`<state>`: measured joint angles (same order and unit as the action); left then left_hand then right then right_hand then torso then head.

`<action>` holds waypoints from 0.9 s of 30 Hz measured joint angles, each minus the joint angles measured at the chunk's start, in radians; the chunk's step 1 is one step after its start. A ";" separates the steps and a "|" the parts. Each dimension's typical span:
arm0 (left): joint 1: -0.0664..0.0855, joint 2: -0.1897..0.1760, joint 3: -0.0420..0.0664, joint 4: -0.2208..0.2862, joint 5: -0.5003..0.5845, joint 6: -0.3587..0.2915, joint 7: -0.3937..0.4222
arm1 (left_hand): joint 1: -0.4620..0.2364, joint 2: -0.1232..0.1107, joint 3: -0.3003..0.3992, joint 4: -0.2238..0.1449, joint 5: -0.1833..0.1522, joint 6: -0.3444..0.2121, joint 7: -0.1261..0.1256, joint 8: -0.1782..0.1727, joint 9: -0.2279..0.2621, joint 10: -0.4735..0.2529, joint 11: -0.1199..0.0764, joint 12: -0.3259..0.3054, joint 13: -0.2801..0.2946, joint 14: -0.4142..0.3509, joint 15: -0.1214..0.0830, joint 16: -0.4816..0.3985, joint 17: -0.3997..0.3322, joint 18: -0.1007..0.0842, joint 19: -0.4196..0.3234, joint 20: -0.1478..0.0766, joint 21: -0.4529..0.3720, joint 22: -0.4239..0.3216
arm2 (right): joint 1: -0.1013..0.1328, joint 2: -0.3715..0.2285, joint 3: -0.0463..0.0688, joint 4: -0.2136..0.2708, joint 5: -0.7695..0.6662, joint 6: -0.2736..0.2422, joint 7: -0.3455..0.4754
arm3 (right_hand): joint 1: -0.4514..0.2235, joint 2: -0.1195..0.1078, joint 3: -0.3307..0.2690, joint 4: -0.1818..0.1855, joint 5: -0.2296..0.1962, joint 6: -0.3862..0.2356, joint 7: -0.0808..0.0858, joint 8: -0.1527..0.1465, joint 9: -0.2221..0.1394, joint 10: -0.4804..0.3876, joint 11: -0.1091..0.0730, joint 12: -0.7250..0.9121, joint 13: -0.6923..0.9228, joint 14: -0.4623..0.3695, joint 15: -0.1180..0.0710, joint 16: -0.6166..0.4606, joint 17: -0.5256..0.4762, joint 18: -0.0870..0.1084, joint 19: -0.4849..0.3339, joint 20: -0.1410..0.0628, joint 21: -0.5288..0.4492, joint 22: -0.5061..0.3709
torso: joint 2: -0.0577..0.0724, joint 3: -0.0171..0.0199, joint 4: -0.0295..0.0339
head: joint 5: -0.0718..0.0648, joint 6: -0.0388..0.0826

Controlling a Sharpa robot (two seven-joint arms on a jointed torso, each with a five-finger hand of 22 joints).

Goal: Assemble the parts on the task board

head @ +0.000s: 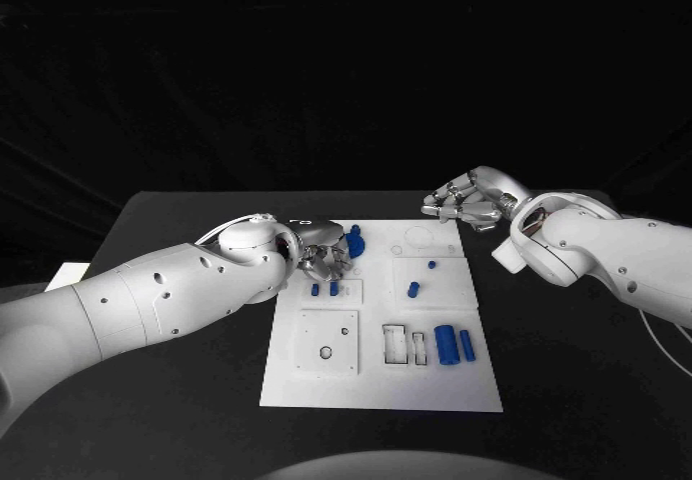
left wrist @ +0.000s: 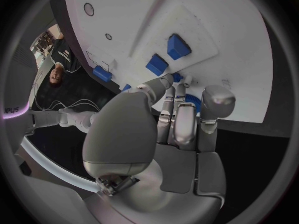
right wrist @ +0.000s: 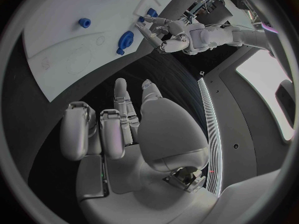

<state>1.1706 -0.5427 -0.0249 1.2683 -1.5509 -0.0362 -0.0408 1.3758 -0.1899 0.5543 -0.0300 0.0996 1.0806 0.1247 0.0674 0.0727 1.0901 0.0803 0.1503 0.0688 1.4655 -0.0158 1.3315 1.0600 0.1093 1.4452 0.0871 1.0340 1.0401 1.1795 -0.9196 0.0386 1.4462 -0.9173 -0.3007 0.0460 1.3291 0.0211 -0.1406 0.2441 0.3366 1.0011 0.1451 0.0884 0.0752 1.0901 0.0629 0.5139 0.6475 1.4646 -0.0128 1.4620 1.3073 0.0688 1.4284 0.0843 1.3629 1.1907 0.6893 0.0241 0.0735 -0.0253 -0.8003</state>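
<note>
The white task board (head: 382, 385) is laid mid-counter (head: 173, 330). At its 11 o'clock corner, the left robot hand (head: 323, 255) is spread over a blue part (head: 353, 242), nothing visibly gripped. At 1 o'clock, the right robot hand (head: 462, 203) is curled, nothing held.

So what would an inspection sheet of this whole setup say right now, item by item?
Surface: black table, with the white task board in its middle.
Job's things: small blue parts on the board: two cylinders lying side by side on its right side, a small piece near the middle, two short pieces and a larger blue piece by the left hand.
Clutter: nothing seen.
Hands: left hand over the board's far left corner, fingers at the blue pieces; whether it holds one cannot be told. Right hand past the board's far right corner, fingers curled, holding nothing.
Cables: a thin pale cable under the right arm.
Surroundings: dark backdrop.
</note>
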 measured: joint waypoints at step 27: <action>0.000 -0.002 0.000 -0.008 0.000 -0.015 -0.025 | -0.005 -0.005 -0.007 -0.002 0.000 0.000 0.000 0.000 -0.002 0.000 0.000 0.005 0.002 0.000 0.000 0.000 -0.006 0.000 0.004 -0.004 0.000 0.004 | 0.000 0.001 0.000 -0.001 0.001 0.000 0.001 | 0.000 0.000 0.000 0.000 0.000 0.000 0.000 0.000 0.000 0.000 0.000 0.000 0.000 0.000 0.000 0.000 0.001 0.000 0.000 0.000 0.000 0.000 | -0.001 -0.0007 0.0004 | -0.002 -0.001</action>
<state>1.1705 -0.5451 -0.0249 1.2600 -1.5509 -0.0517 -0.0661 1.3711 -0.1946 0.5474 -0.0324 0.0996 1.0806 0.1247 0.0675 0.0709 1.0900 0.0802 0.1550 0.0704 1.4655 -0.0158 1.3315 1.0539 0.1094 1.4488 0.0835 1.0340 1.0440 1.1795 -0.9188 0.0386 1.4454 -0.9164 -0.3009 0.0471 1.3291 0.0211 -0.1405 0.2440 0.3366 1.0010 0.1450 0.0884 0.0753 1.0902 0.0630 0.5139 0.6477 1.4646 -0.0127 1.4620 1.3079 0.0689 1.4284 0.0843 1.3629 1.1907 0.6886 0.0234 0.0739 -0.0270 -0.8009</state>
